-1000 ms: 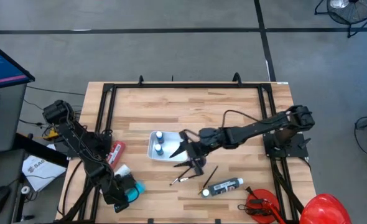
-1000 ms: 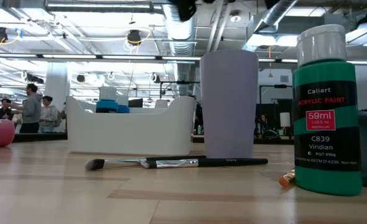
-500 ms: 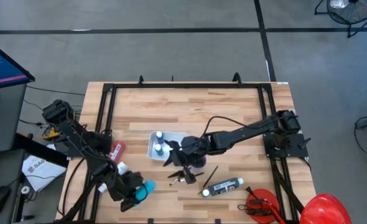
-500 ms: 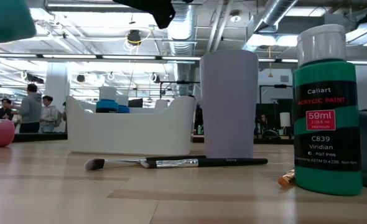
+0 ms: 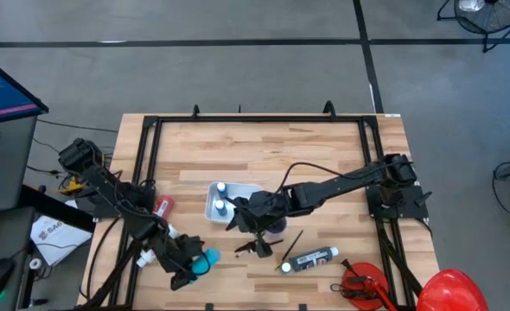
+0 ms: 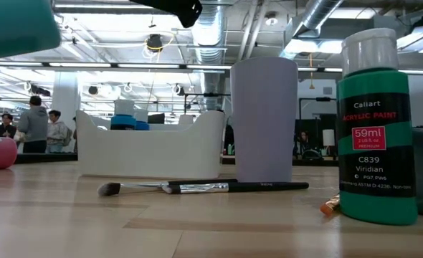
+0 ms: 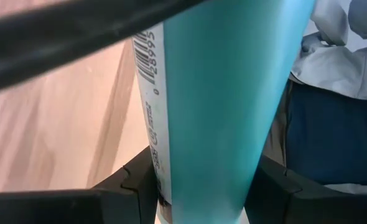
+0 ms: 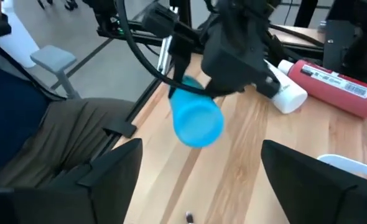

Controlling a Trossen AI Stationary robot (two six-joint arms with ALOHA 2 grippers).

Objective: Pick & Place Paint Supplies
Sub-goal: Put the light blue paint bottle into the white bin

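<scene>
Your left gripper (image 5: 188,270) has moved along the near side of the tabletop (image 5: 324,147), away from its corner and toward the white tray (image 5: 212,207). Its fingers are clamped on the light blue tube (image 5: 202,262), which is lifted off the wood. You can see that tube close up in the left wrist view (image 7: 214,106) and hanging in the air in the right wrist view (image 8: 198,118).

Your right gripper (image 5: 238,216) sits just beside the tray, and its fingers have spread wide apart with nothing between them. It looks like it is getting ready to take the blue tube.

So the blue tube is likely next for the tray. A black tube (image 5: 309,258), a thin brush (image 6: 197,188) and a red tube (image 5: 162,210) still lie on the tabletop
</scene>
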